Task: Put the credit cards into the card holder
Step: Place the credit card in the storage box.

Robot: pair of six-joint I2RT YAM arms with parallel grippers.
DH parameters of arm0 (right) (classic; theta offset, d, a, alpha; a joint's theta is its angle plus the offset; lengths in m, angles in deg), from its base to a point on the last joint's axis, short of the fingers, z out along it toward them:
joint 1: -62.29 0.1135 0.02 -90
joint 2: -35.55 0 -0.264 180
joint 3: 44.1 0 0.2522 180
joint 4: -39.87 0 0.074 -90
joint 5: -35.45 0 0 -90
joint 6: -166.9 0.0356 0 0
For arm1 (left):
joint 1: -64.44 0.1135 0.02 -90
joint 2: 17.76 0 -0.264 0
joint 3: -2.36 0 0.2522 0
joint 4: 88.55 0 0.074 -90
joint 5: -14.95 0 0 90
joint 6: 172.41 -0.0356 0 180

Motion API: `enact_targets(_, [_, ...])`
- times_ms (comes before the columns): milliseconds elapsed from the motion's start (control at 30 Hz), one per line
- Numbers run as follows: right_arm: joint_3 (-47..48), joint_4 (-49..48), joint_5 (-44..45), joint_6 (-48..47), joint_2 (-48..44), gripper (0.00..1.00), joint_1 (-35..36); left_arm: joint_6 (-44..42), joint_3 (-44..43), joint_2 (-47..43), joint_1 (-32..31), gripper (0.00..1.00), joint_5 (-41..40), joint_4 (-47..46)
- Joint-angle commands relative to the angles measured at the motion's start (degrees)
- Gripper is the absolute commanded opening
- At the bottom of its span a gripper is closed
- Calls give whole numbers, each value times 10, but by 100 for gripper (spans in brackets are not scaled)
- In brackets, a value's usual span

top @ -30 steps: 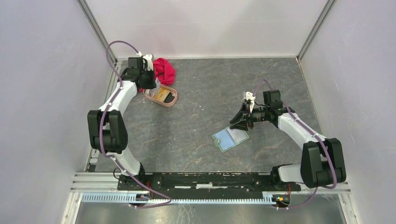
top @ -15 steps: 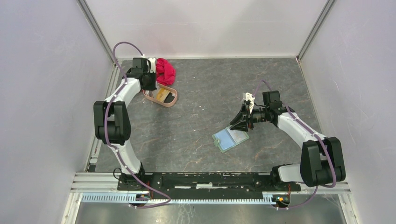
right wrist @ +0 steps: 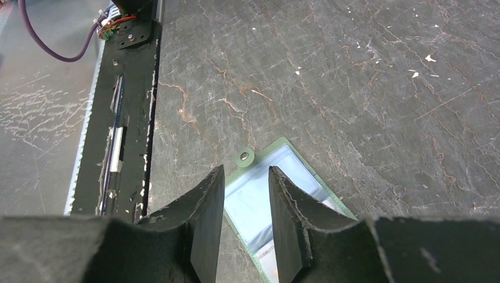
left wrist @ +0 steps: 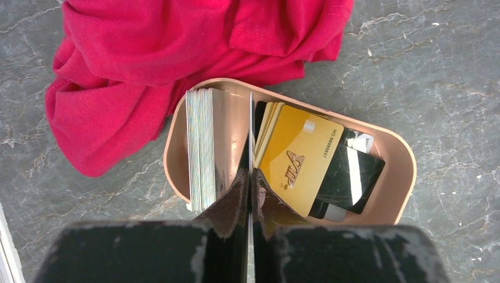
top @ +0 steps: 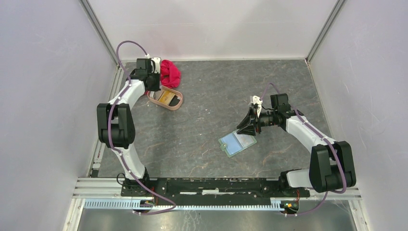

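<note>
"So, which arm has a card right now?"

"The left one. The left gripper (left wrist: 250, 180) has its fingers pressed together on a held card (left wrist: 250, 127) seen edge-on. In the wrist view it is a thin line rising toward 12 o'clock over the pinkish tray (left wrist: 407, 177). I can't tell its colour from the edge."

"And the other credit cards?"

"In the tray. A silvery stack (left wrist: 200, 150) stands on edge at 9 o'clock of the fingers. A gold card (left wrist: 298, 156) and a dark card (left wrist: 351, 180) lie overlapped at 3 o'clock. A red cloth (left wrist: 147, 59) lies against the tray's far rim."

"Where must the card go?"

"From above, the card holder (top: 236, 143) lies open on the table (top: 202, 96), well apart from the tray, toward its 4 o'clock. The holder's long axis runs roughly 8 to 2 o'clock. The right gripper (top: 248, 126) is far nearer — at the holder's 1 o'clock edge, fingers spread, holding nothing."

"So the crossing is the crux?"

"I'd judge so. The left arm must carry the card toward 4 o'clock and lay it flat to meet a pocket."

"What does each view add?"

"The right wrist view shows the snap button (right wrist: 243, 157) and the pale pockets between the open fingers. Only the overhead shows the gap between tray and holder. Whether the card is clear of the tray — no view settles that."
</note>
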Motion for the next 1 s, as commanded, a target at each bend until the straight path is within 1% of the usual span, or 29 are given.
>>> enact_targets(0, [25,6,-5,-15,3,40,3,-29,1,19,-2,7,-12,-39])
enact_targets(233, [26,11,-4,-19,5,40,2,-29,7,30,-2,14,-14,-47])
enact_targets(533, [28,15,-6,-22,6,40,2,-30,12,29,-2,15,-23,-50])
enact_targets(633, [29,17,-6,-24,6,40,2,-30,15,25,-2,16,-11,-50])
enact_targets(733, [29,17,-6,-24,6,40,3,-26,17,14,-4,24,-2,-54])
enact_targets(833, [29,18,-6,-24,7,40,3,-26,18,7,-3,27,-4,-54])
enact_targets(900, [29,18,-7,-24,7,40,3,-27,23,0,-5,29,-17,-59])
enact_targets(967, [29,19,-7,-25,6,40,2,-33,35,-13,-7,33,-44,-72])
